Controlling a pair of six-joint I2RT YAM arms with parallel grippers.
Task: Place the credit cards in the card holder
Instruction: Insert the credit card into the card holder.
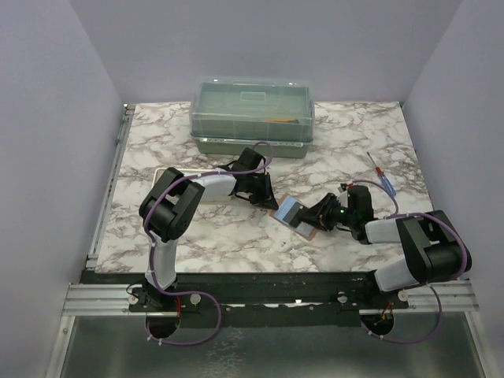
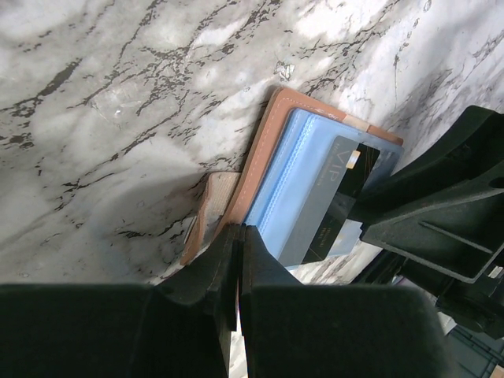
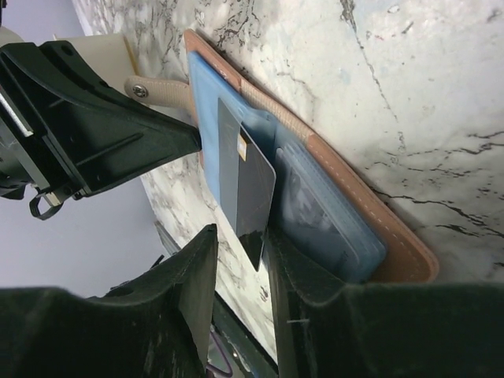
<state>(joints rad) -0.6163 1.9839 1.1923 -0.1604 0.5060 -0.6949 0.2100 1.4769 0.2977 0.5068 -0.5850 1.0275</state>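
We see the brown card holder [image 1: 295,214] lying open between the grippers. A dark credit card [image 3: 248,189] sticks half out of its blue pocket [image 3: 331,220], the rest hidden. The right gripper [image 3: 240,236] has jaws apart around the card's free end. The left gripper [image 2: 239,236] has jaws together at the card holder's edge.

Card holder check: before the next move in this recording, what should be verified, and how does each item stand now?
1. Card holder lies open and flat on the table: ok.
2. Dark card is fully seated in its blue pocket: not ok, a good part sticks out.
3. Left fingers are shut, with their tips at the holder's brown edge: ok.
4. Left fingers actually pin the holder down: cannot tell.
5. Right fingers stand apart on either side of the card's free corner: ok. Contact with the card: cannot tell.
6. The two arms' fingers are clear of each other: ok, close but apart.
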